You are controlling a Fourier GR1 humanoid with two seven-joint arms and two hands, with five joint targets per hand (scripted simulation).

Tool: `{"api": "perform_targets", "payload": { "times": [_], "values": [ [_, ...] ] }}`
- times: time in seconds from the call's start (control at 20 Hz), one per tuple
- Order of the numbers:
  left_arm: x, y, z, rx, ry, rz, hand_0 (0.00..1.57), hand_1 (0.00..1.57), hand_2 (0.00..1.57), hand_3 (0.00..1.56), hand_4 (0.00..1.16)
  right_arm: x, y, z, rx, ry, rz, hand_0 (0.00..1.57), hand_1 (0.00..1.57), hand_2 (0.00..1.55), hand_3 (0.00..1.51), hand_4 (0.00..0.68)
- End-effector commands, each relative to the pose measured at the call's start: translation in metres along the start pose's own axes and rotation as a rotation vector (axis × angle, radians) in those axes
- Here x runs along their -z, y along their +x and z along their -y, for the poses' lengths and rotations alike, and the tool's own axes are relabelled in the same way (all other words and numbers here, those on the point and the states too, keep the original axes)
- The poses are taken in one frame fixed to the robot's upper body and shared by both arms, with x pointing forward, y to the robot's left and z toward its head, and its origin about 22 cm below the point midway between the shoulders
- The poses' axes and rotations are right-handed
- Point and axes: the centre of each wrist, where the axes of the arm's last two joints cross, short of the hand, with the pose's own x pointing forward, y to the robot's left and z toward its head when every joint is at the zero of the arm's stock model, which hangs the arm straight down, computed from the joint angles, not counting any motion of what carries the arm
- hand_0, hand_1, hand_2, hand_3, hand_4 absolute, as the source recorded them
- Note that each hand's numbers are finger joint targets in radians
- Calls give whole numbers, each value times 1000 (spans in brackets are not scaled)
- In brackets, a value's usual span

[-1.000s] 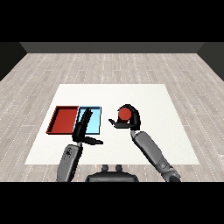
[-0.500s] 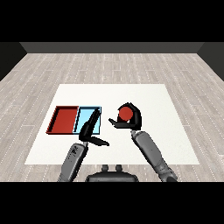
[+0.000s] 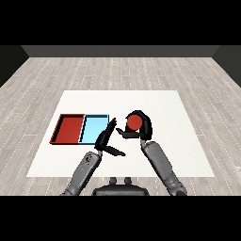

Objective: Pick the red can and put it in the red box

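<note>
Here we have the right hand (image 3: 141, 128) with fingers curled round the red can (image 3: 133, 123), likely light, stiff and smooth, best held round its side, left hand (image 3: 106, 140) fingers straight.

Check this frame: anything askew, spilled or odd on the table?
Nothing stands out. The red tray and light blue tray lie flat, side by side. The right hand curls round the red can; the left hand is open beside the blue tray.
</note>
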Motion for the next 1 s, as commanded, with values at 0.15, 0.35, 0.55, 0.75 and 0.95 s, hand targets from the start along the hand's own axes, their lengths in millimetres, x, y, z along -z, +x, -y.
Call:
{"api": "perform_targets", "payload": {
  "times": [0.15, 0.35, 0.55, 0.75, 0.95],
  "values": [
    [18, 0, 18, -41, -20, -81, 0, 0, 0, 0, 0, -10, -4, 6, 21, 1, 10, 1571, 1571, 1482, 1418, 654],
    [7, -5, 33, -72, -41, -71, 0, 0, 0, 0, 0, -17, -6, -24, 28, 59, 0, 1571, 1571, 1479, 1412, 644],
    [18, -7, 25, -83, -43, -66, 0, 0, 0, 0, 0, -2, -11, -20, 32, 62, 27, 1571, 1571, 1474, 1409, 633],
    [28, -22, 31, -69, -36, -106, 0, 0, 0, 0, 0, 8, -2, -35, 61, 74, 23, 1571, 1571, 1479, 1412, 629],
    [14, -15, 22, -98, -61, -48, 0, 0, 0, 0, 0, -5, 11, -45, 56, 85, 26, 1571, 1571, 1473, 1401, 631]
  ]
}}
